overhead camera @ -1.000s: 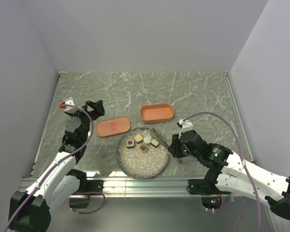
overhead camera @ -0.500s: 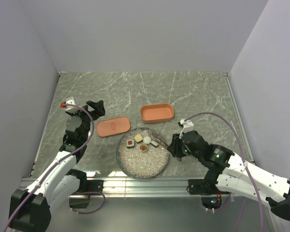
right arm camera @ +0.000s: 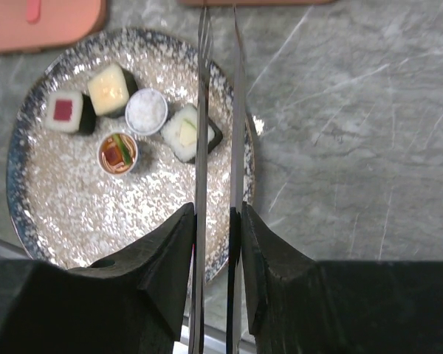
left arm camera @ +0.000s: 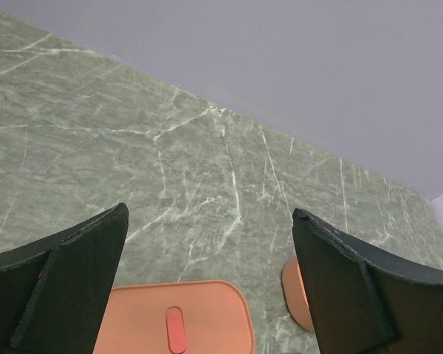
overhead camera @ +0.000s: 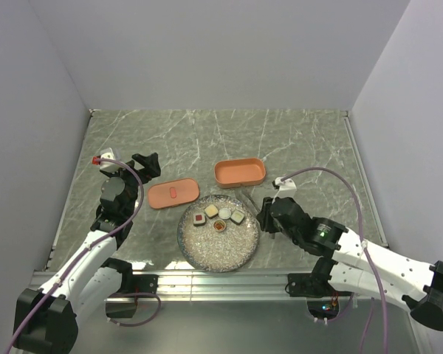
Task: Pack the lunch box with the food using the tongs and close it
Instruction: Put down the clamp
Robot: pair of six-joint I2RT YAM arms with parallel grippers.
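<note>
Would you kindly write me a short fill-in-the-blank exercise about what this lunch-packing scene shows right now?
The tongs are held by the ____ end effector.
The plate carries ____ pieces of sushi.
Seen from above, the lid lies to the ____ of the lunch box.
The left end effector is ____.
Missing words: right; three; left; open.

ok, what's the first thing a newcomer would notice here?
The speckled plate sits centre front, three sushi pieces and two small cups clustered on its far side. The right tool grips thin metal tongs pointing over the plate's right edge toward the open orange lunch box behind it; its lid lies left of it, near the open left tool.
</note>
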